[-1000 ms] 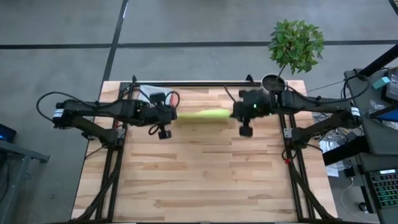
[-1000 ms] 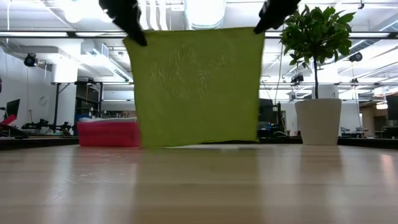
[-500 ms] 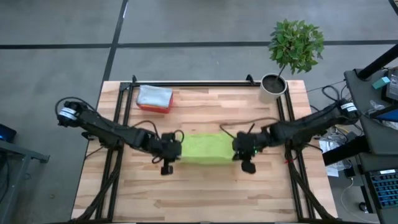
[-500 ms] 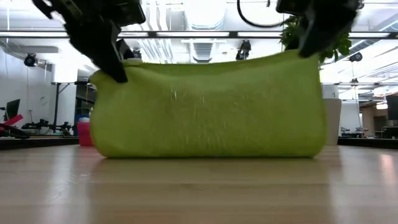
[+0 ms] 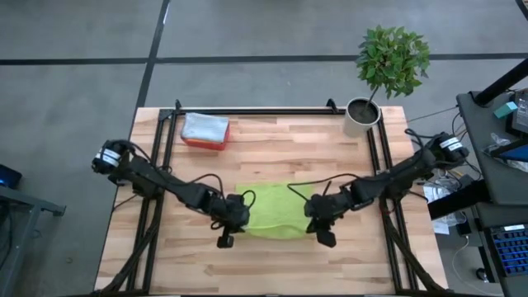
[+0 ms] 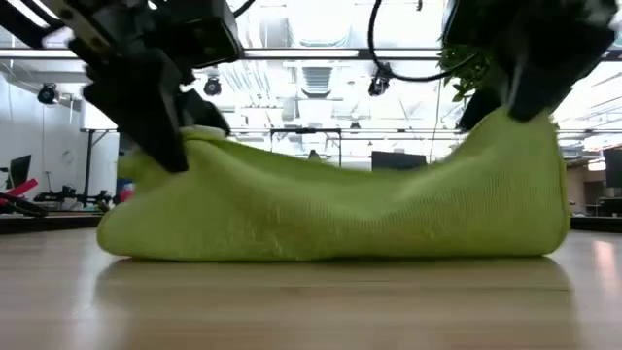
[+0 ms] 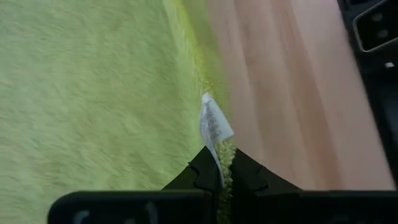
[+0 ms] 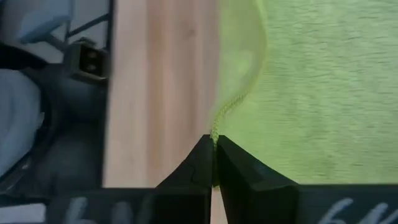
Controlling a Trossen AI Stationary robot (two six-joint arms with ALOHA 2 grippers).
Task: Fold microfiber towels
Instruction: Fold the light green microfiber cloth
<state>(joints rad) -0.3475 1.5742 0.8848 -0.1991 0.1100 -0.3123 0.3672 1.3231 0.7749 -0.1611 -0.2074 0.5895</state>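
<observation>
— Where's the lime green towel [image 5: 272, 212] now?

— Down on the table [image 5: 280, 157], a little toward 6 o'clock of its middle. A second ago it hung in the air as a full sheet near the 12 o'clock rail; half a second ago it was lower and only its bottom hem touched. Now most of it lies on the wood, sagging in the middle, the two held corners raised.

— Who has the corners?

— Left gripper [image 5: 235, 216] at the towel's 9 o'clock edge, fingers [image 7: 200, 174] pinched tight on the hem, a white tag [image 7: 214, 127] sticking up from the pinch. Right gripper [image 5: 318, 216] at 3 o'clock, likewise clamped on the edge, almost no gap between its fingers [image 8: 202, 165].

— So what does that mean for the fold?

— My read: they have dragged it toward 6 o'clock to lay it flat. It's spread but rumpled, no fold made yet. Next I'd expect release or a carry-over.

— Anything else about?

— Pink-red bin [image 5: 205, 130] with cloth in it at 11 o'clock, potted plant [image 5: 388, 66] at 1 o'clock, both well apart from the towel.
</observation>
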